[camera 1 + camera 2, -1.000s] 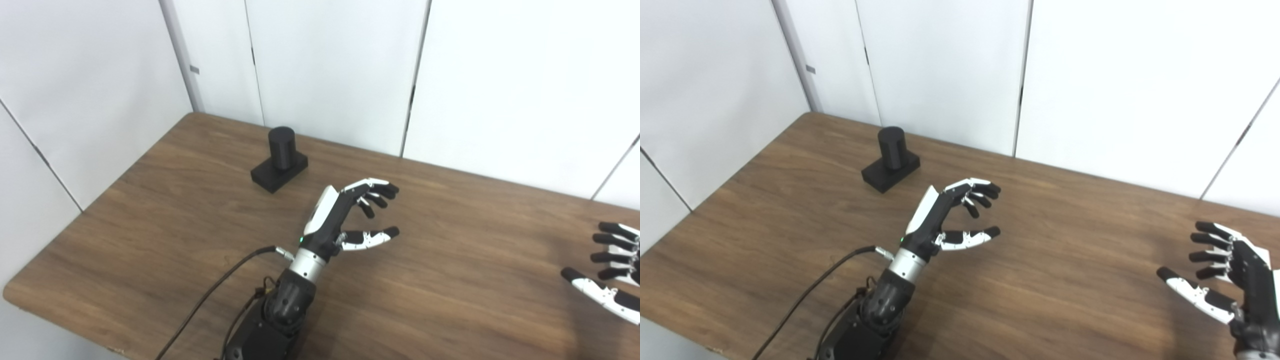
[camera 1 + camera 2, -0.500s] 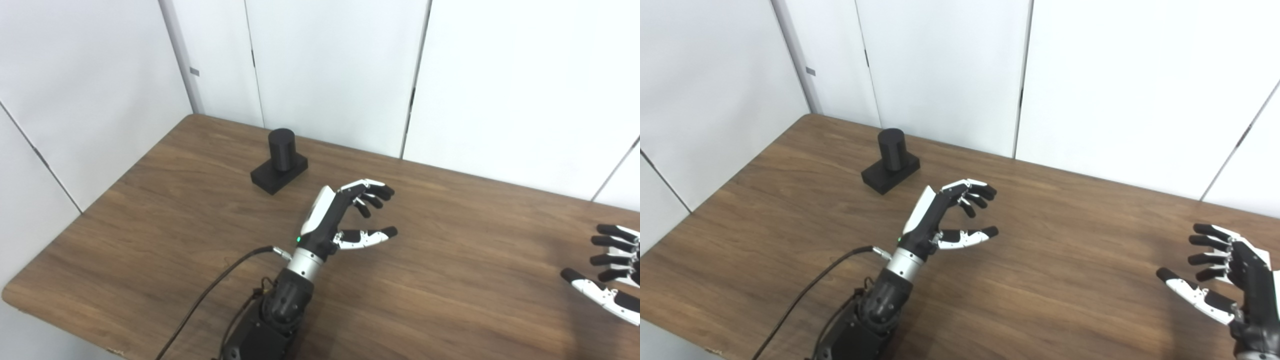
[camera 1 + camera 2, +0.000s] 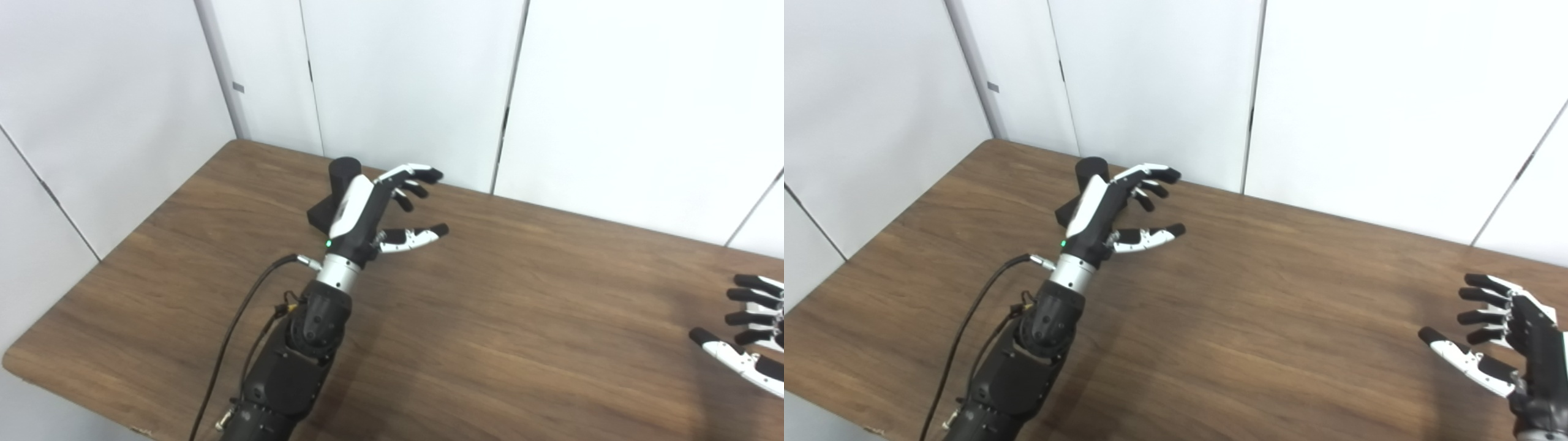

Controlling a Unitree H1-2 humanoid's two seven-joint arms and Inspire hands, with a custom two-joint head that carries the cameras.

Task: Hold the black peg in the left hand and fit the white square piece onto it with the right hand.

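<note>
The black peg point(image 3: 341, 173), a short cylinder standing on a square black base point(image 3: 317, 215), sits at the back left of the wooden table point(image 3: 490, 343). My left hand point(image 3: 375, 207) hovers just right of the peg and partly covers it; its fingers are apart and hold nothing. My right hand point(image 3: 1507, 340) stays low at the right edge of the picture, open and empty, fingers spread toward the left. The white square piece shows partly behind my right hand's fingers.
White wall panels point(image 3: 404, 79) rise directly behind the table's back edge. A black cable point(image 3: 245, 324) runs along my left forearm. The table's left corner and front edge point(image 3: 37, 370) lie near my left arm.
My left hand has moved back and to the left, from the table's middle to right beside the black peg, still open. The right hand has barely moved.
</note>
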